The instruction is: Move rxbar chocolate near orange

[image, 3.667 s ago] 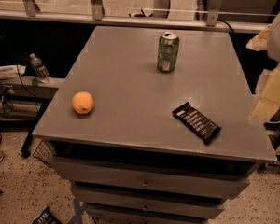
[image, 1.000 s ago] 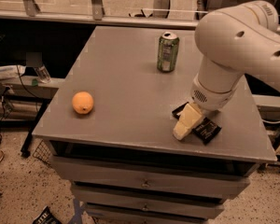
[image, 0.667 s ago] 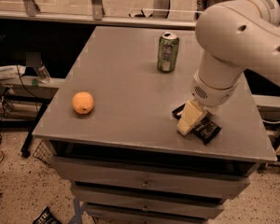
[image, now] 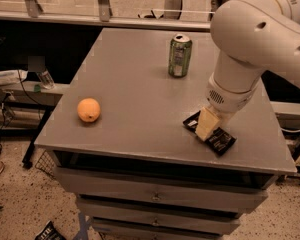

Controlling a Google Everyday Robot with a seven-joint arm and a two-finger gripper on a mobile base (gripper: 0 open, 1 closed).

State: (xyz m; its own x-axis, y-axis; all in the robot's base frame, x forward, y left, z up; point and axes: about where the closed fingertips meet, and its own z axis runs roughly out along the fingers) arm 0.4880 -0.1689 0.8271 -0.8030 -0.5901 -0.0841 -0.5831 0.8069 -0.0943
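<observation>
The rxbar chocolate point(image: 219, 140) is a flat black wrapper with white lettering, lying at the front right of the grey table point(image: 135, 94). My gripper point(image: 206, 124) hangs from the big white arm and sits down on the middle of the bar, covering part of it. The orange point(image: 89, 109) rests near the table's front left edge, well apart from the bar and the gripper.
A green drink can point(image: 180, 56) stands upright at the back middle of the table, behind the gripper. The table has drawers point(image: 155, 196) below its front edge. Clutter and cables lie on the floor and a shelf at the left.
The arm came in from the right and lowered over the bar. Over the last second the gripper shifted slightly right and closed on the bar. The orange and can have not moved.
</observation>
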